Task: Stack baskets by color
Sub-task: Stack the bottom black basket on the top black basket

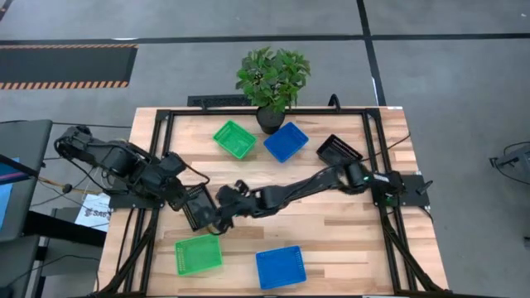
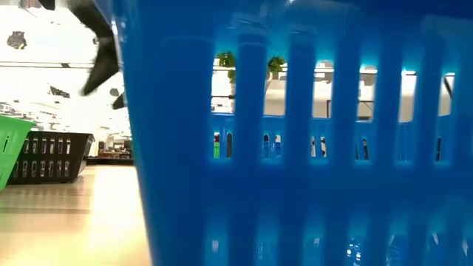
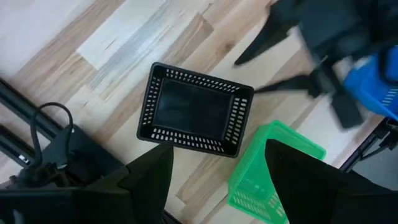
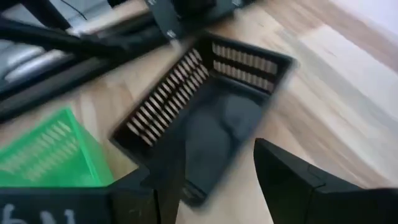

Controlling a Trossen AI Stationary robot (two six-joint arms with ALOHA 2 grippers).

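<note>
A black basket stands flat on the table's left middle, its opening up. My left gripper hangs open above it, fingers pointing down. My right gripper reaches in from the right, slanting down, open, close over the same black basket; I see nothing between its fingers. In the high view the two grippers crowd together there. Other baskets rest apart: a green one and a blue one near the front, and a green, a blue and a black one at the back.
A potted plant stands at the table's far edge. Black frame rails run along the table's sides. In the low view the front blue basket fills most of the picture, with the black basket beyond it at left.
</note>
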